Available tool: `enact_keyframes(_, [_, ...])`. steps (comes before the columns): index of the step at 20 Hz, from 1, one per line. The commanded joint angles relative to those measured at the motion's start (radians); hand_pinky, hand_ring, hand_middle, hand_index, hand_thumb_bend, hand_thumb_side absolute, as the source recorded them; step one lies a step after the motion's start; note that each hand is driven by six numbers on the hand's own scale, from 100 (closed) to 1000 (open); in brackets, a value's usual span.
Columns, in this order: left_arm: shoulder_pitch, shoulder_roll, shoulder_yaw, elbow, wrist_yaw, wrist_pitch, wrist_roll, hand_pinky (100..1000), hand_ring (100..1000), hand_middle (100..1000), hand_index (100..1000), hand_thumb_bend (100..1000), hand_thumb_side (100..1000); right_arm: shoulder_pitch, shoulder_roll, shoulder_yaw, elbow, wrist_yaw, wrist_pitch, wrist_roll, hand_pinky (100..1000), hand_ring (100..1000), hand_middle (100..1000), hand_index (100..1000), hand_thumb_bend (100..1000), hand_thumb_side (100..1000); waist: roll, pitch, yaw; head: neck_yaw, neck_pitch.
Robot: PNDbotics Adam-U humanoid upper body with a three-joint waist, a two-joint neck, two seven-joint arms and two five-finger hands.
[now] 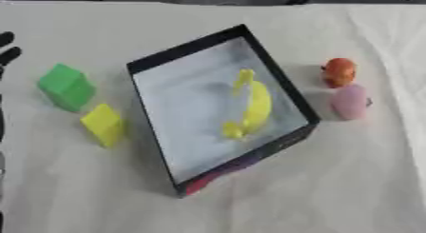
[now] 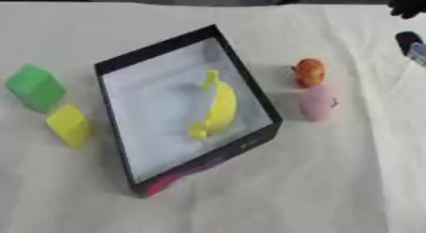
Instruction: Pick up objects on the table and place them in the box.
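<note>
Box: the black-walled rectangular box with a pale floor (image 1: 196, 46) sat mid-table, turned askew, with its long axis running from far-left to near-right.
Already inside: 1 yellow banana-shaped toy (image 1: 254, 106) lay on the box floor, lengthwise roughly front to back.
Left of the box: 2 pieces stood apart from the left wall, a green block (image 1: 65, 86) farther back and a yellow block (image 1: 103, 123) nearer the front.
Right of the box: 2 pieces sat close together, an orange rounded toy (image 2: 309, 72) behind and a pink oval toy (image 2: 316, 102) just in front of it, both near the right wall without touching it.
Left hand: the black left hand (image 1: 7, 49) showed only as dark fingertips at the left edge; whether they were spread or curled could not be told, and it carried nothing visible.
Right hand: the black right hand (image 2: 409, 4) showed at the upper right corner, too little of it to judge its fingers.
Deciding relation: the green block lay just inward of the left hand, while the orange and pink toys lay forward and inward of the right hand, so each side's pair probably suited its own arm.
</note>
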Motion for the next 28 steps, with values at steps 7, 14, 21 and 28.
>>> enact_keyframes(7, [-0.003, 0.024, -0.004, -0.021, -0.014, 0.002, -0.006, 814, 775, 789, 849, 211, 934, -0.062, -0.041, 0.063, 0.017, 0.055, -0.035, 0.088, 894, 836, 797, 898, 100, 565, -0.01, -0.037, 0.003, 0.018, -0.016])
enact_keyframes(14, [0.003, 0.021, -0.006, -0.021, -0.02, 0.001, -0.009, 814, 775, 790, 849, 208, 936, -0.168, 0.024, 0.132, 0.078, 0.079, -0.037, 0.162, 896, 841, 808, 912, 100, 600, -0.003, -0.032, 0.0, 0.024, -0.031])
enact_keyframes(21, [0.003, 0.02, -0.008, -0.021, -0.021, 0.003, -0.012, 814, 775, 790, 848, 209, 936, -0.237, 0.083, 0.169, 0.139, 0.074, -0.038, 0.207, 882, 793, 752, 890, 100, 532, -0.002, -0.034, 0.001, 0.02, -0.033])
enact_keyframes(28, [0.004, 0.019, -0.01, -0.021, -0.019, 0.005, -0.015, 813, 775, 791, 846, 209, 937, -0.284, 0.141, 0.21, 0.194, 0.057, -0.029, 0.275, 867, 730, 711, 869, 100, 660, -0.002, -0.034, 0.002, 0.017, -0.027])
